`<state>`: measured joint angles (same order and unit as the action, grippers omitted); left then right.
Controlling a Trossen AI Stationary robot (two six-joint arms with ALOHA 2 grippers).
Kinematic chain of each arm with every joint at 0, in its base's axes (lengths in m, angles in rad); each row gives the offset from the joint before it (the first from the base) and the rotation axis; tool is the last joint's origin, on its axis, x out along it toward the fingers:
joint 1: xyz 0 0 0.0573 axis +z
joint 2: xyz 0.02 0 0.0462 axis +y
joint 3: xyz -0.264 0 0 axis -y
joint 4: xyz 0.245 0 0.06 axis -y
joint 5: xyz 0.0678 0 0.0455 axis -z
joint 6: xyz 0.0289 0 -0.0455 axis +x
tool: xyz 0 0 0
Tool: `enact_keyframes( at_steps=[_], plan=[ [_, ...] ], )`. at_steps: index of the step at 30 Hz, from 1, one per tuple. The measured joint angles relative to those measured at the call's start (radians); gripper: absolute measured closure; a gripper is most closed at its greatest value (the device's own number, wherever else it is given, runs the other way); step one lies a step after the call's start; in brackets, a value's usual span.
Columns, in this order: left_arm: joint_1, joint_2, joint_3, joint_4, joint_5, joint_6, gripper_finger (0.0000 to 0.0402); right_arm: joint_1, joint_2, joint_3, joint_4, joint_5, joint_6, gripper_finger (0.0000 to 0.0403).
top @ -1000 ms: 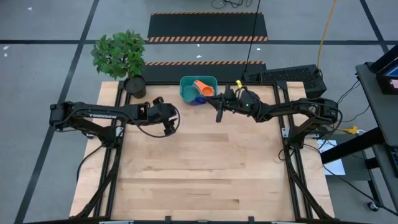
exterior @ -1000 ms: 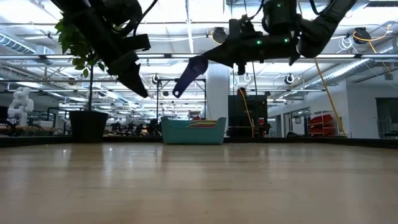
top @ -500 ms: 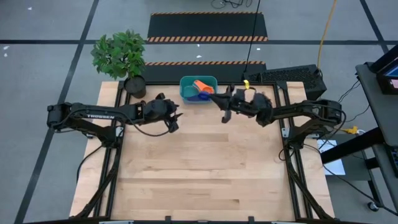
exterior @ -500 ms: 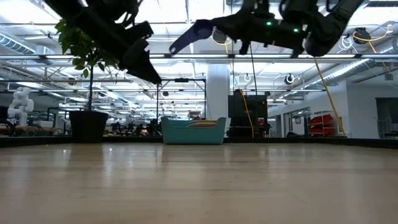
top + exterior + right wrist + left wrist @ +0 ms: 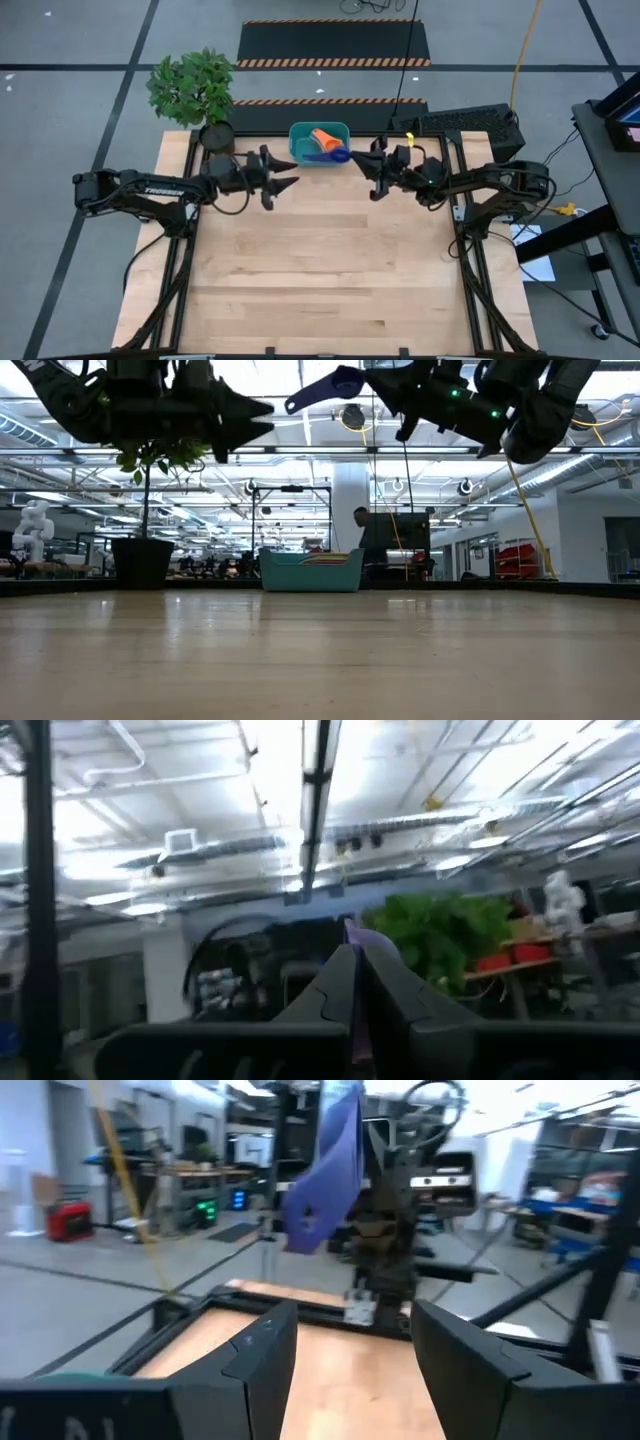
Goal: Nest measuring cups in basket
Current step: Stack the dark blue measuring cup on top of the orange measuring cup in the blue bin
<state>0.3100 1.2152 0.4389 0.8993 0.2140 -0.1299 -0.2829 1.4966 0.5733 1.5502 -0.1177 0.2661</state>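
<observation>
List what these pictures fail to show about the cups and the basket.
- Cups in the basket: the high view shows only the orange cup, too small to count more; the low view's basket wall hides them.
- Dark blue cup in the right gripper: its bowl is blurred in the left wrist view and hidden by the jaws in the right wrist view.

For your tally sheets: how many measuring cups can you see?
2: an orange cup in the basket, a dark blue cup in the right tool. Others may be hidden.
</observation>
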Motion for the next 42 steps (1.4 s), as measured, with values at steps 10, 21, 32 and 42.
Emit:
enact_keyframes(
  at_steps=[10,21,32,42],
  plan=[
    [-0.006,0.003,0.005,0.076,0.082,0.049,0.0201,0.030,0.007,0.035,0.007,-0.072,0.029,0.0403],
    [-0.025,0.003,0.005,0.152,0.073,0.071,0.0202,0.043,0.007,0.070,-0.064,-0.097,0.018,0.0403],
    [-0.036,0.003,0.005,0.171,0.072,0.076,0.0202,0.043,0.007,0.071,-0.066,-0.097,0.018,0.0403],
    [-0.065,0.078,0.031,0.233,0.065,0.099,0.0202,0.043,0.007,0.071,-0.066,-0.098,0.018,0.0403]
  ],
)
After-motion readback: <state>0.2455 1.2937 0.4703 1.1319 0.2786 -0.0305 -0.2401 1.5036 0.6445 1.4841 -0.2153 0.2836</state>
